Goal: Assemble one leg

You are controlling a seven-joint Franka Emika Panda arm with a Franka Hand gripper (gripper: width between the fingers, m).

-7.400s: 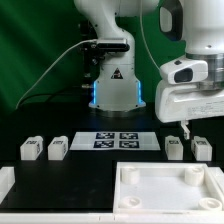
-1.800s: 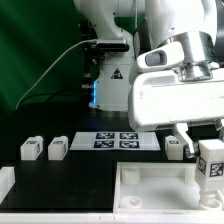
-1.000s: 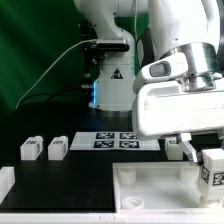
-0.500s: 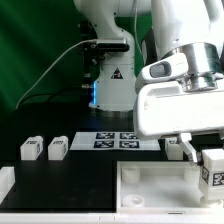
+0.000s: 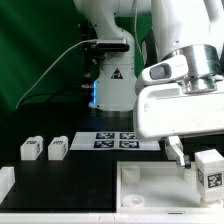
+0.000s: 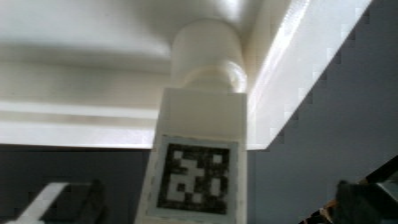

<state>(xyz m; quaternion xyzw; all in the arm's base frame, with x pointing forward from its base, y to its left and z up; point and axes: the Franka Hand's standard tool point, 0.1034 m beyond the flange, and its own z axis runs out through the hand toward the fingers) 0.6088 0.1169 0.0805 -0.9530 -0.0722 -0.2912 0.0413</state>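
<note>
My gripper (image 5: 206,166) is open around a leg (image 5: 210,171), a small white block with a black-and-white tag. The leg stands upright at the far right corner of the white tray part (image 5: 150,187). In the wrist view the leg (image 6: 198,150) sits between the dark fingers (image 6: 57,203), its end close to a round corner post (image 6: 210,58) inside the tray rim. I cannot tell whether they touch. Two more legs (image 5: 30,149) (image 5: 57,148) stand at the exterior view's left. Another leg (image 5: 173,147) is partly hidden behind the hand.
The marker board (image 5: 115,140) lies behind the tray part at mid table. The robot base (image 5: 112,85) stands behind it. A white block (image 5: 5,185) sits at the front left edge. The large white hand hides much of the right side.
The gripper has taken one of the right-hand legs and carried it over the tray's right corner. In the last half second it has opened.
</note>
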